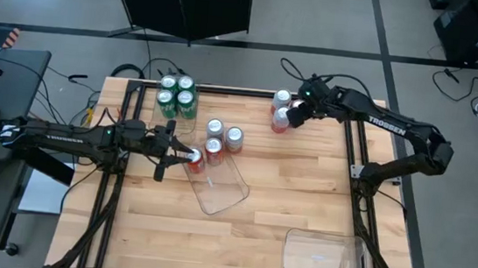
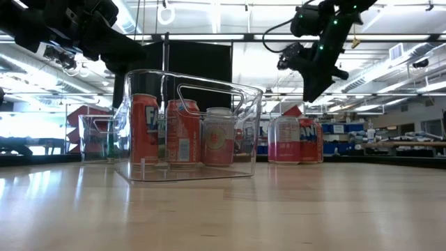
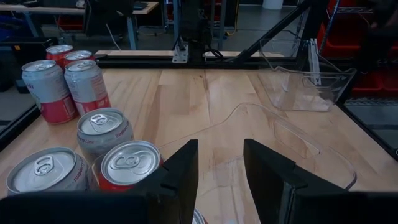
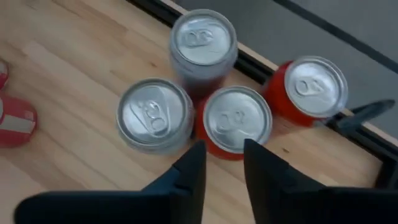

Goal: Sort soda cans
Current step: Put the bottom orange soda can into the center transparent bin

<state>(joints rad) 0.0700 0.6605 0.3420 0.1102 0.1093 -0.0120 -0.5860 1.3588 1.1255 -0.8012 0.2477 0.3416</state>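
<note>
Left gripper (image 1: 186, 154): fingers (image 3: 180, 177) stand part open above a red can (image 1: 194, 157), with nothing held between them. In the left wrist view only a sliver of that can's silver rim shows low between them. The can is upright at the left end of the clear tray (image 1: 231, 197), mid-table. Whether it stands inside the tray wall or just at it, cannot tell.

Just beyond that can is a tight cluster of three more cans (image 1: 221, 138), upright and touching or nearly so: one red, two silver-grey. The left arm reaches in level from the table's left edge.

Right gripper (image 4: 222, 163): fingers a narrow gap apart, nothing between them. It hangs above the middle red can (image 4: 237, 121), clear of its top; the low view shows it well over the cans.

Around that can, all upright:
- silver-grey can (image 4: 154, 115), touching it on one side
- second silver-grey can (image 4: 204, 38), near the table's back rail
- another red can (image 4: 308, 87), just beside it

This group sits at the back edge of the wooden table (image 1: 304, 193), right of centre.

Four green cans (image 1: 177, 93) are packed in a square at the back edge, left of centre. An empty-looking second clear tray (image 1: 324, 258) sits at the front right corner, well apart from everything.
</note>
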